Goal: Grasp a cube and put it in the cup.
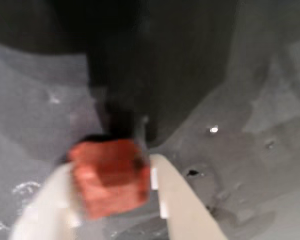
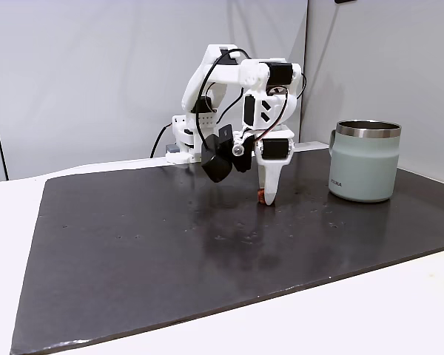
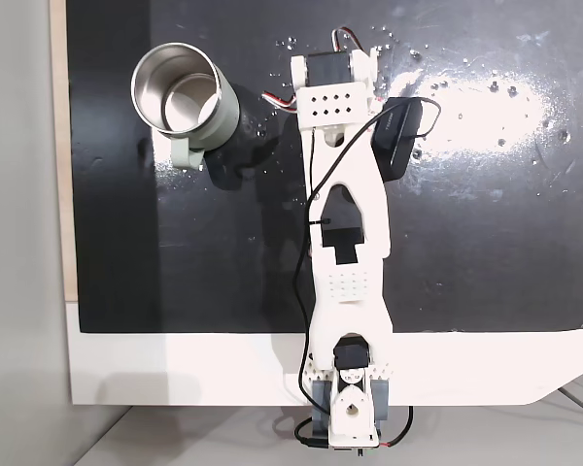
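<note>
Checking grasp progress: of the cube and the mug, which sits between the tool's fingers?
The reddish-brown cube, held between the white fingers; the sage-green mug stands apart.

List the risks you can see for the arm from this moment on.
1. The small reddish-brown cube sits between the white gripper fingertips near their ends, so it may slip out on lifting.
2. The sage-green steel-rimmed mug stands well aside; the cube could drop in transit, or the arm could clip its rim.

Wrist view dim and motion-blurred, cube (image 1: 110, 176) smeared between the fingers, both fixed views sharp, white glare on black mat (image 3: 525, 97) right of the arm
</note>
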